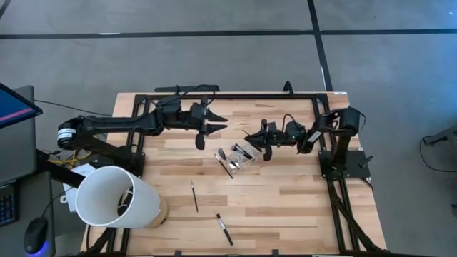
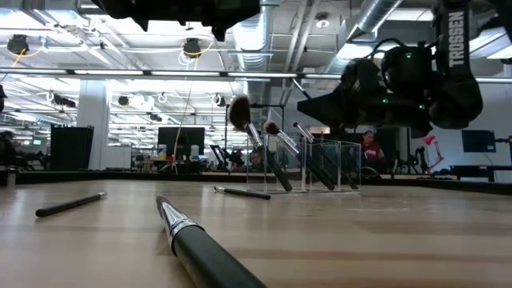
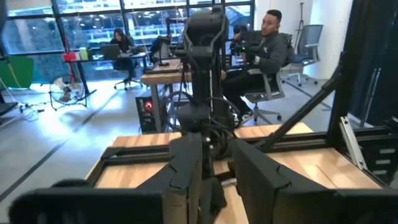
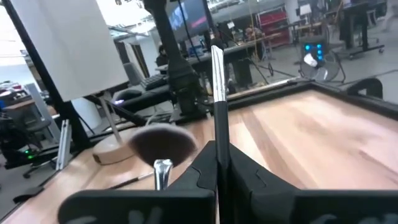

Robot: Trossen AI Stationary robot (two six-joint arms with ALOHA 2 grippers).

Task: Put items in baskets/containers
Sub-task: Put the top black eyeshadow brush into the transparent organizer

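The clear plastic box (image 1: 241, 155) stands mid-table with several dark brushes leaning out of it, fluffy tips (image 2: 239, 114) up. My right gripper (image 1: 258, 140) hovers over the box's right end, shut on a thin stick (image 4: 217, 87). My left gripper (image 1: 218, 122) hangs open above the table, left of the box and toward the far edge, touching nothing. A dark brush (image 1: 227, 165) lies on the table against the box's near-left side. A thin stick (image 1: 193, 195) and a silver-ferruled brush (image 1: 224, 229) lie flat nearer the near edge. My right gripper pinches the thin stick between its two shut fingers (image 4: 202, 171), which lie along it. The stick's free length (image 4: 217, 124) runs out past the fingertips. The fingers hide its other end, and I cannot tell whether it touches the box.
A large white cylinder (image 1: 114, 197) lies at the table's near-left corner. A black frame (image 1: 235, 95) runs along the far and side edges. Bare wood lies between the box and the near edge, apart from the two loose items. People sit in the room beyond the table.
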